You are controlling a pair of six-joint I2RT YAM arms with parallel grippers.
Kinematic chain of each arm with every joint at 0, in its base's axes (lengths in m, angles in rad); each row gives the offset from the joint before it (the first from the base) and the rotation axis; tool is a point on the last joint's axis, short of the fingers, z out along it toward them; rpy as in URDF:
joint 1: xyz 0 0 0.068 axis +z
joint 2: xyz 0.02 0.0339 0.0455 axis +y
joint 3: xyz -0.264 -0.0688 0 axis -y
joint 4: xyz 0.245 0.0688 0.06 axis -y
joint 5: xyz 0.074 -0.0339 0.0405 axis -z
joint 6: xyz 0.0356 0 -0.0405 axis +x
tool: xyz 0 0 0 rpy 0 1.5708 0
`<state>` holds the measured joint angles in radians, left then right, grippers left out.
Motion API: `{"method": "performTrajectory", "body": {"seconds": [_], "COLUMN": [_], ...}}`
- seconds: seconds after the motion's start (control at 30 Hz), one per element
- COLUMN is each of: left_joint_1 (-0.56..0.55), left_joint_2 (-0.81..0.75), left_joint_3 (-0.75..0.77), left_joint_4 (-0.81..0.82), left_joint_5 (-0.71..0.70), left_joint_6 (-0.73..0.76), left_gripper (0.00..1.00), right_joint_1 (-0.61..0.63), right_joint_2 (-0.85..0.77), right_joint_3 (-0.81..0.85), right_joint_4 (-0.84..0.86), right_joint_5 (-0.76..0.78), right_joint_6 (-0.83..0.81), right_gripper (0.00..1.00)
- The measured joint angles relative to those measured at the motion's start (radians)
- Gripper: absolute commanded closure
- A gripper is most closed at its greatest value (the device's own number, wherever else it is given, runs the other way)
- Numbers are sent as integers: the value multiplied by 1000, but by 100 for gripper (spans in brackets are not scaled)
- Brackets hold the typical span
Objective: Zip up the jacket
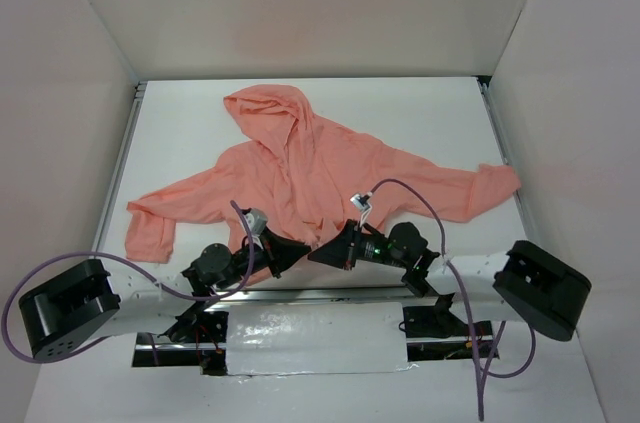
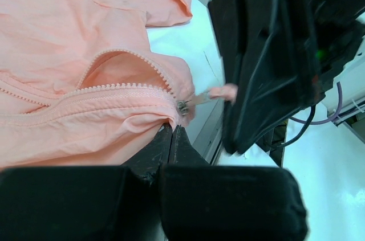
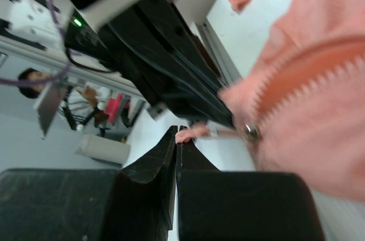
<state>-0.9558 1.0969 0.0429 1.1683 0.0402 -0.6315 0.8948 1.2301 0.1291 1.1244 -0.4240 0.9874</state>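
Observation:
The salmon-pink jacket (image 1: 300,173) lies flat on the white table, hood at the far side and sleeves spread out. My two grippers meet at its near hem. My left gripper (image 1: 297,251) is shut on the hem fabric (image 2: 154,121) just below the zipper slider (image 2: 182,107). The zipper (image 2: 122,88) runs open to the left of the slider, with one row of teeth curving above the other. My right gripper (image 1: 318,254) is shut on the pink pull tab (image 3: 197,133), which leads to the metal slider (image 3: 251,131).
The table (image 1: 420,113) is boxed in by white walls at the back and sides. A metal rail (image 1: 330,293) runs along the near edge behind the grippers. The right gripper's black body (image 2: 268,53) looms close in the left wrist view.

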Motion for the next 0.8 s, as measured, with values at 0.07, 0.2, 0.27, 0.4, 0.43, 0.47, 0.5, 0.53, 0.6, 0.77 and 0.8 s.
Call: {"method": "performTrajectory", "body": {"seconds": [0.07,0.2,0.27,0.4,0.43,0.47,0.5,0.53,0.6,0.77,0.8], "left_joint_1": [0,0,0,0,0,0,0,0,0,0,0], "left_joint_2": [-9,-15,-14,0,7,13,19,24,30,54,62], "left_joint_3": [0,0,0,0,0,0,0,0,0,0,0], "left_joint_4": [-9,-15,-16,-12,-9,-5,0,4,9,15,19], "left_joint_5": [0,3,7,24,32,40,48,57,77,119,123], "left_joint_6": [3,6,8,19,23,24,24,24,25,25,25], "left_gripper": [100,100,100,100,100,100,100,100,100,100,100], "right_joint_1": [2,4,4,1,-4,-8,-15,-23,-40,-88,-96], "right_joint_2": [-63,-163,-190,-192,-185,-176,-162,-147,-117,-85,-80], "right_joint_3": [51,130,146,175,185,193,202,210,220,250,257], "right_joint_4": [-101,-332,-427,-546,-564,-577,-584,-588,-592,-623,-627], "right_joint_5": [3,26,43,62,62,62,60,56,50,23,16], "right_joint_6": [42,109,143,177,185,191,197,201,205,204,201], "right_gripper": [100,100,100,100,100,100,100,100,100,100,100]}}
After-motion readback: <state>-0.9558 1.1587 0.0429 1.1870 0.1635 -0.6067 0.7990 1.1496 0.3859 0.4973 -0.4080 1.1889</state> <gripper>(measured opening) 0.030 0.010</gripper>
